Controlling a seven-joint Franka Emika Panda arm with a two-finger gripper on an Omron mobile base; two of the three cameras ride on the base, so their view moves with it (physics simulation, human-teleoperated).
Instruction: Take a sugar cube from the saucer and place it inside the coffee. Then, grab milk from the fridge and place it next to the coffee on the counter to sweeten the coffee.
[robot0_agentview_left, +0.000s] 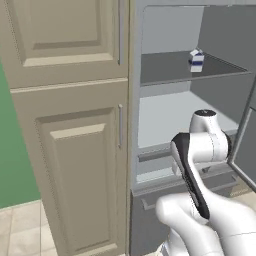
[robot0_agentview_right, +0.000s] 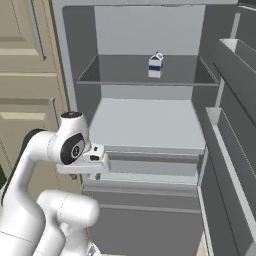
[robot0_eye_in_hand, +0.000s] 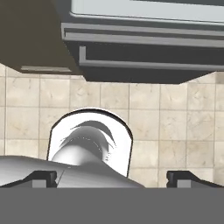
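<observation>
- Flat, even rendered light across both base views, with no visible lamp and no glare.
- The fridge (robot0_agentview_right: 145, 125) interior reads pale on its lower shelf and darker grey on the upper one, where the milk (robot0_agentview_right: 155, 66) throws barely any shadow.
- Edges look slightly soft and jagged; nothing is out of focus.
- Beyond the hand (robot0_eye_in_hand: 112, 178), floor tiles (robot0_eye_in_hand: 175, 122) are bright and the fridge underside is in deep shadow.

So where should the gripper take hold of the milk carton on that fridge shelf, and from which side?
Probably across the milk carton's flat side walls, below the gabled top, coming straight in through the open front of the fridge. It stands upright and alone mid-shelf, with the fridge's ceiling overhead, so a top-down approach looks cramped.
</observation>
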